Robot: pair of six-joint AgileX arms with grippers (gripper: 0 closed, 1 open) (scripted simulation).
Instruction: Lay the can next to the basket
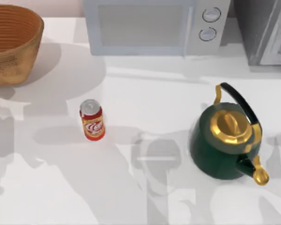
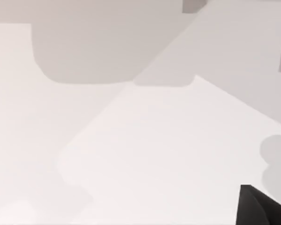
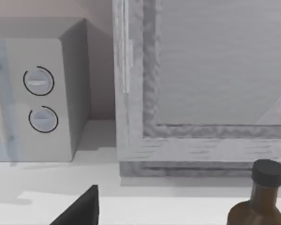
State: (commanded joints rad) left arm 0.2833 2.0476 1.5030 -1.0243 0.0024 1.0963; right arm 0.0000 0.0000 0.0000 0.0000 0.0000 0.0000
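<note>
The red can (image 1: 92,120) with a silver top stands upright on the white table, left of the middle. The big woven basket (image 1: 11,44) sits at the far left corner, well apart from the can, its ribbed orange-brown inside facing up. A dark part of my left gripper (image 2: 262,208) juts into the corner of the left wrist view over bare table. At the edge of the right wrist view, a dark part of my right gripper (image 3: 82,208) points toward the back wall. Neither one is near the can.
A dark green kettle (image 1: 227,138) with gold lid and spout stands at the right. A white microwave (image 1: 154,26) lines the back edge, with a grey framed cabinet (image 1: 267,30) beside it. A brown bottle (image 3: 260,199) stands in front of that cabinet.
</note>
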